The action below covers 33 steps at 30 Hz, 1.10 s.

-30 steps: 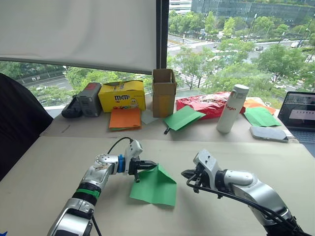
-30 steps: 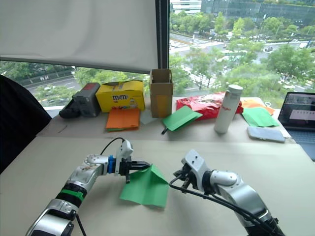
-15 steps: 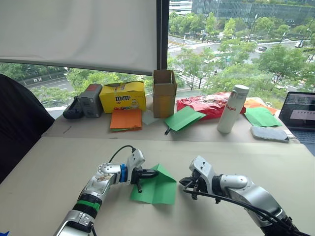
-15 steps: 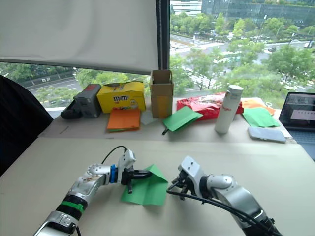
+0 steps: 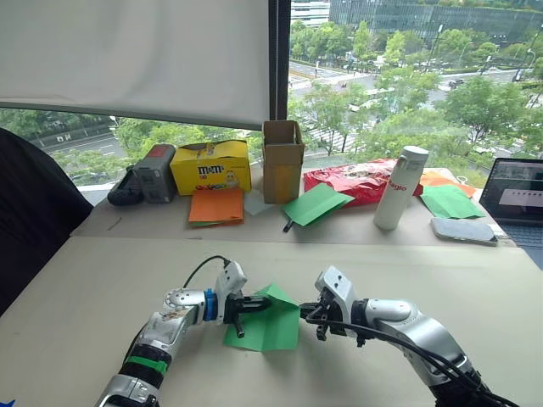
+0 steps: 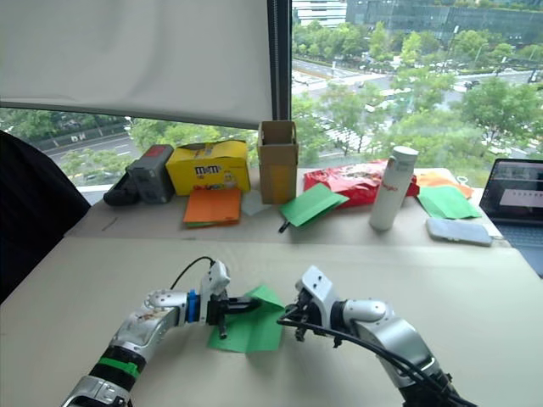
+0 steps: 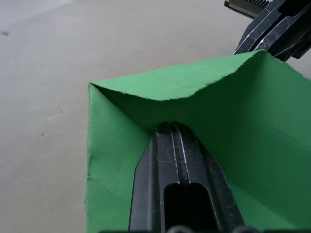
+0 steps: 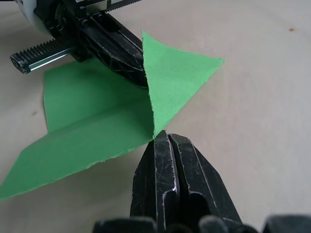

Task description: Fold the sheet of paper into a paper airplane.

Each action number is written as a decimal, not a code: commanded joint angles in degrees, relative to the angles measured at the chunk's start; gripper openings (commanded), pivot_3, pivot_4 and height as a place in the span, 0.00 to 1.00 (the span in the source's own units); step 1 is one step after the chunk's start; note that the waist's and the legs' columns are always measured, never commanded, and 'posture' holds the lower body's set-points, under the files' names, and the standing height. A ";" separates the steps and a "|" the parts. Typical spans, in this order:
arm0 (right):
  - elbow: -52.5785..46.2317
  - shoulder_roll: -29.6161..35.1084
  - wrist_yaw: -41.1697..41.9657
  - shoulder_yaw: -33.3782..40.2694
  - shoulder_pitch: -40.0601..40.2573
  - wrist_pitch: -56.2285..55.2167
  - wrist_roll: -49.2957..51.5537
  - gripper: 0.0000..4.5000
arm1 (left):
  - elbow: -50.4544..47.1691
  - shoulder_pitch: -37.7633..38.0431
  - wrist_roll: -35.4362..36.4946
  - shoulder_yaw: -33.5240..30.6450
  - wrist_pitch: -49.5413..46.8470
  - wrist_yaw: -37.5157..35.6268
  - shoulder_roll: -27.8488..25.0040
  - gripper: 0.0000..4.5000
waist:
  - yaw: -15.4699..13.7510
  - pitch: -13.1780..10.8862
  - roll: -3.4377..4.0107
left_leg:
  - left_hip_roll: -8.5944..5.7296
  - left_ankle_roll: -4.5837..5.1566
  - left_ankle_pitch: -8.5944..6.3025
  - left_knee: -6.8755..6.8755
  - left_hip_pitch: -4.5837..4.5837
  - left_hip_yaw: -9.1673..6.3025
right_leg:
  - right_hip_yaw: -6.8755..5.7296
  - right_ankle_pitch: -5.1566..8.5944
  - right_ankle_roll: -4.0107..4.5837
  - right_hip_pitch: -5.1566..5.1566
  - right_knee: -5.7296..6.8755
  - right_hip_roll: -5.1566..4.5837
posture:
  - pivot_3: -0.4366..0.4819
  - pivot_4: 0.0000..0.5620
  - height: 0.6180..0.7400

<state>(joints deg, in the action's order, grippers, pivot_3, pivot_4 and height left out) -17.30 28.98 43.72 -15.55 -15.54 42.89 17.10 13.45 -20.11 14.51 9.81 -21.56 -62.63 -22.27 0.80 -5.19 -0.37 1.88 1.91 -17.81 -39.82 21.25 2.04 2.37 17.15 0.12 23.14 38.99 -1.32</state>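
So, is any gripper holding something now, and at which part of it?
The left gripper is shut on the sheet of paper at its raised far flap. The right gripper, fingers together, touches the sheet's right edge; whether it pinches it cannot be told.

High-rise office — laptop (image 5: 517, 197), desk (image 5: 102, 280), window (image 5: 407, 76) over city trees

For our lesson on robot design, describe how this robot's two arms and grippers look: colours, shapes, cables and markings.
Both arms are rounded silver-grey metal segments with white housings at the wrists. The left arm wears a green band on the forearm and a blue ring at the wrist. Thin black cables loop along each arm. The left gripper and right gripper have slim black fingers; a toothed silver rack sits at the left gripper's base.
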 commanded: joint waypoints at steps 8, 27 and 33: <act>1.70 -2.98 1.35 -1.79 -3.91 -1.46 0.23 0.00 | -5.36 4.34 1.67 -0.62 -3.26 4.42 -0.15 0.00 | -0.03 0.05 0.07 | -0.01 0.00 0.00 0.00 -0.05 0.01 | 0.01 -0.01 0.01 0.00 0.00 -0.03 | 0.48 0.27 0.31; 4.52 -3.32 2.49 -2.12 -5.95 -2.64 -0.44 0.00 | -32.66 11.74 22.41 -13.88 -17.54 5.02 -6.99 0.00 | 0.04 0.00 0.03 | 0.07 -0.01 0.00 0.03 -0.08 0.00 | 0.00 -0.01 0.02 0.04 0.01 -0.10 | 0.48 0.27 0.31; 4.93 -3.40 2.62 -2.25 -6.28 -2.93 -0.58 0.00 | -28.84 4.95 30.81 -20.82 -21.11 5.00 -10.86 0.00 | -0.03 -0.02 0.05 | 0.05 -0.02 0.01 0.03 -0.19 -0.01 | -0.03 -0.01 0.01 0.05 -0.01 -0.05 | 0.48 0.27 0.31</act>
<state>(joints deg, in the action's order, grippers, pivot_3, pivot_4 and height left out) -11.66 25.86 46.01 -18.35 -20.98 41.67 16.44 -17.10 -13.03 44.88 -10.05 -43.12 -58.94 -33.28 0.77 -5.21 -0.32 1.91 1.90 -17.81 -39.79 21.07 2.04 2.35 17.14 0.13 23.17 38.97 -1.37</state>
